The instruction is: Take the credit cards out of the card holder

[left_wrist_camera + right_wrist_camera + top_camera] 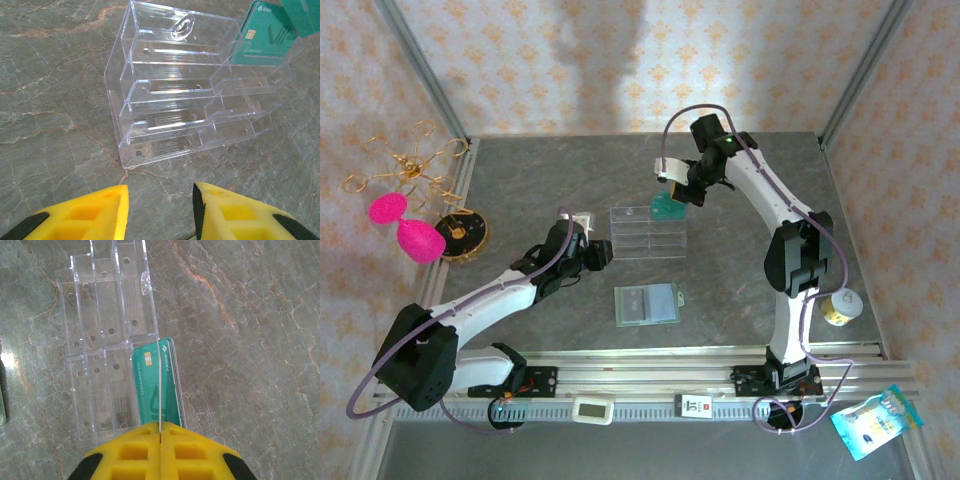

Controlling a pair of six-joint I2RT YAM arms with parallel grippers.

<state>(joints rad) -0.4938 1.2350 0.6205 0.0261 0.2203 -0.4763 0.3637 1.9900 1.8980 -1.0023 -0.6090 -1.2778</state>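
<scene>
The card holder point(647, 303) lies open and flat on the table, in front of a clear plastic tray point(648, 232). My right gripper point(678, 195) point(160, 426) hangs over the tray's far right corner, shut on a thin credit card point(160, 385) seen edge-on. Under it, teal-green credit cards point(150, 385) point(260, 35) with a gold chip stand in the tray's corner slot. My left gripper point(595, 250) point(160, 210) is open just left of the tray, low over the table, with nothing between its yellow fingers point(100, 210).
A gold wire stand with pink pieces point(410, 215) is at the far left. A small tub with a white lid sits by the right arm. A blue packet point(875, 420) lies off the near right corner. Metal frame posts point(430, 90) border the table.
</scene>
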